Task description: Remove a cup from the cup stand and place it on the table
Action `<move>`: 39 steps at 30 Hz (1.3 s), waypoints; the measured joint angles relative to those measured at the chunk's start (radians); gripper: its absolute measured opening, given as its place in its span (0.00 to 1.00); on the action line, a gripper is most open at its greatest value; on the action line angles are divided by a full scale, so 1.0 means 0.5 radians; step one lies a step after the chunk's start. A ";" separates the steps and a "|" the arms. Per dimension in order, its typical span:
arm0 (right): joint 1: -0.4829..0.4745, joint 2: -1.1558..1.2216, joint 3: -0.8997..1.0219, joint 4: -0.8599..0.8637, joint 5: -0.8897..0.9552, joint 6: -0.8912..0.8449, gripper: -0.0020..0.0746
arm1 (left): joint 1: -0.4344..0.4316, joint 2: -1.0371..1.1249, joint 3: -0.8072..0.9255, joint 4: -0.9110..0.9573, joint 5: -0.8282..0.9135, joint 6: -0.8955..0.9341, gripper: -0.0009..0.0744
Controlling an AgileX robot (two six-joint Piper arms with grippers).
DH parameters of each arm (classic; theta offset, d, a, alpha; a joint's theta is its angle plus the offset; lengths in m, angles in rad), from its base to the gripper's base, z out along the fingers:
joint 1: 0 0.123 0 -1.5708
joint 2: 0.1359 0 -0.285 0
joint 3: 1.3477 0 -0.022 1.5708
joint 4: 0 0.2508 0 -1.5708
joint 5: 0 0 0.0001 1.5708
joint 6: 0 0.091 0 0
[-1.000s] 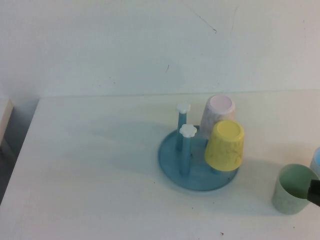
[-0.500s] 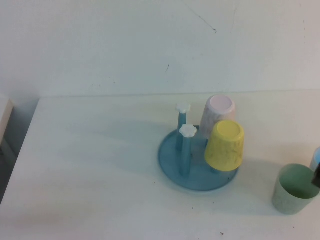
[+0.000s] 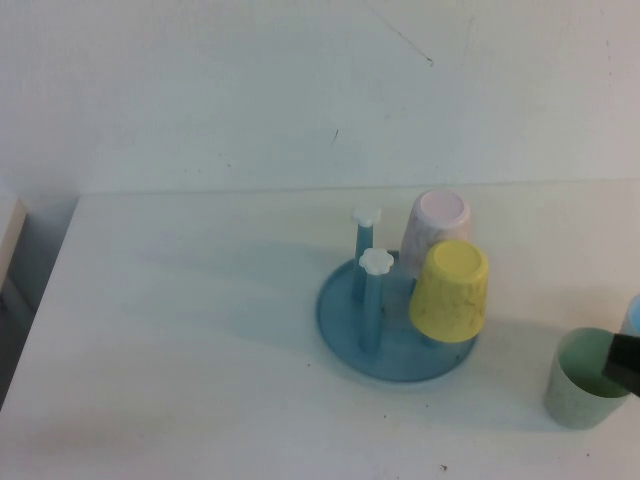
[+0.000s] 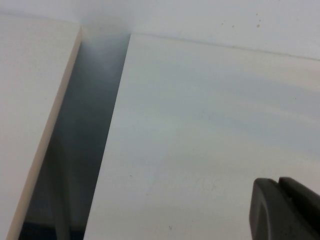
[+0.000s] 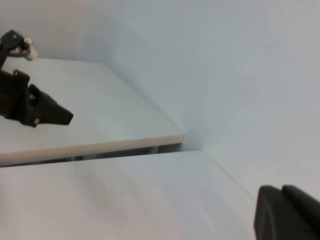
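The mint-green cup point(image 3: 583, 380) stands upright on the white table point(image 3: 200, 330) at the front right, apart from the cup stand. The blue cup stand point(image 3: 395, 325) sits mid-table with two bare white-knobbed pegs point(image 3: 376, 262). A yellow cup point(image 3: 451, 290) and a pale pink cup point(image 3: 434, 230) hang upside down on it. My right gripper point(image 3: 624, 362) shows as a dark tip at the right edge, overlapping the green cup's rim; in the right wrist view point(image 5: 281, 189) its fingers are together and empty. My left gripper point(image 4: 278, 181) is shut and empty over bare table, out of the high view.
A pale blue object point(image 3: 632, 315) sits at the right edge behind the green cup. A gap point(image 4: 85, 150) separates the table's left edge from a neighbouring white surface point(image 4: 30, 100). A dark arm part point(image 5: 30, 107) shows over that other surface.
The dark tip of my right gripper drew back toward the right edge, then came in again over the green cup's rim. The cups and the stand have not moved.
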 joint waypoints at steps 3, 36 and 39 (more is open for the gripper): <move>0.000 0.004 0.044 0.009 0.008 0.000 0.02 | 0.000 0.000 0.000 0.000 0.000 0.000 0.01; -0.648 -0.928 0.847 -2.484 -0.506 2.377 0.02 | 0.000 0.000 0.000 -0.005 0.000 0.000 0.01; -0.875 -1.124 0.951 -2.651 -0.529 2.505 0.02 | 0.000 0.000 0.000 -0.005 0.000 0.000 0.01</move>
